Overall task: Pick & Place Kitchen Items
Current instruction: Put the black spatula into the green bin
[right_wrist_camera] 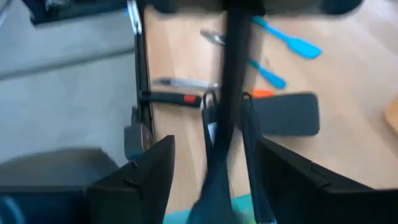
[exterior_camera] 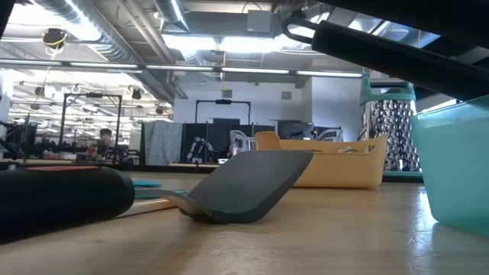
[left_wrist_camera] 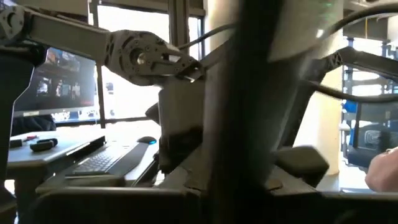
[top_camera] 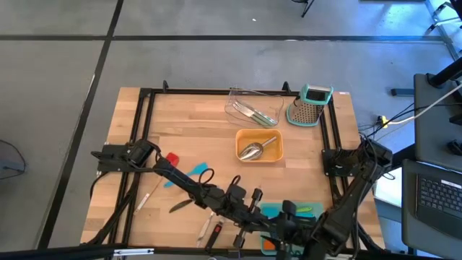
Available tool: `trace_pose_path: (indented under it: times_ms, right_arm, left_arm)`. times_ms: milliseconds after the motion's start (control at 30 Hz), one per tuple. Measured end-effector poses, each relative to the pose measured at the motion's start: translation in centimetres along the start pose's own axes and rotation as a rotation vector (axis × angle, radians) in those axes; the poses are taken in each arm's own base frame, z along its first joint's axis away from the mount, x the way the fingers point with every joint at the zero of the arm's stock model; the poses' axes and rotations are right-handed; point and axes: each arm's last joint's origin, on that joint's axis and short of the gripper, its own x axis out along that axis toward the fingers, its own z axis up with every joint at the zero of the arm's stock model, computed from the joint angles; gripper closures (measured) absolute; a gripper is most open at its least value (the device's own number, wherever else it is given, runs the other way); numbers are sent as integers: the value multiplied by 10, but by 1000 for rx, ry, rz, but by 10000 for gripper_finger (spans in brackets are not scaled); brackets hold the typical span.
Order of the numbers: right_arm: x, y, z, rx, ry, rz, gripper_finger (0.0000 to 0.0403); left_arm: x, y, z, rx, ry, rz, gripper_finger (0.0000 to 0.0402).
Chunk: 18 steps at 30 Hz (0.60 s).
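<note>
A long black utensil [exterior_camera: 382, 47] with a wire loop at one end hangs in the air above the table's near edge, over the teal tray [top_camera: 292, 211]. My left gripper [top_camera: 263, 209] reaches in from the left and is shut on it. My right gripper [right_wrist_camera: 214, 180] comes from the right and stands open, one finger on each side of the utensil's shaft [right_wrist_camera: 227, 93] without touching it. On the table lie a black spatula [exterior_camera: 252, 183], blue spatulas [top_camera: 195, 171], a red tool [top_camera: 171, 159] and knives [top_camera: 209, 231]. My left gripper is shut on the long black utensil, which crosses its wrist view as a dark blurred bar [left_wrist_camera: 249, 93]. The blur hides the place of contact, so the part held cannot be told. The utensil is lifted clear of the table, with its looped end [exterior_camera: 294, 32] free in the air.
An orange tray [top_camera: 258, 146] holding a steel scoop sits at mid table. Behind it is a clear tray [top_camera: 253, 108] with utensils, and a steel grater [top_camera: 310, 105] stands at the far right. A black frame rail [top_camera: 144, 130] runs round the table. A thick dark handle [exterior_camera: 61, 198] lies close to the low camera.
</note>
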Motion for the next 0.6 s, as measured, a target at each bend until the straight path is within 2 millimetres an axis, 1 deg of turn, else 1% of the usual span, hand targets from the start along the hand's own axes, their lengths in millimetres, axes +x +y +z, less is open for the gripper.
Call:
trace_pose_path:
  times_ms: [33,67,167,233,333,367,433,600]
  right_arm:
    - [1,-1,0,-11,24,8,186]
    - [2,-1,-1,-23,41,15,193]
    - [3,-1,0,-26,51,23,232]
    - [3,-2,0,-34,42,12,278]
    - [1,-2,-1,-48,28,-6,360]
    - [1,-2,-2,-51,30,-7,379]
    - [1,-3,-2,-53,29,-10,389]
    - [1,-3,-2,-47,29,-12,377]
  left_arm:
    - [0,0,0,4,1,1,385]
    - [0,0,0,6,2,4,397]
    - [0,0,-1,6,11,3,398]
    - [0,0,-2,7,24,1,399]
    - [0,-1,-3,1,30,-1,399]
    - [0,-1,-3,1,35,-4,400]
    - [0,-1,-4,-4,41,-7,400]
    - [0,-1,-4,-9,44,-6,401]
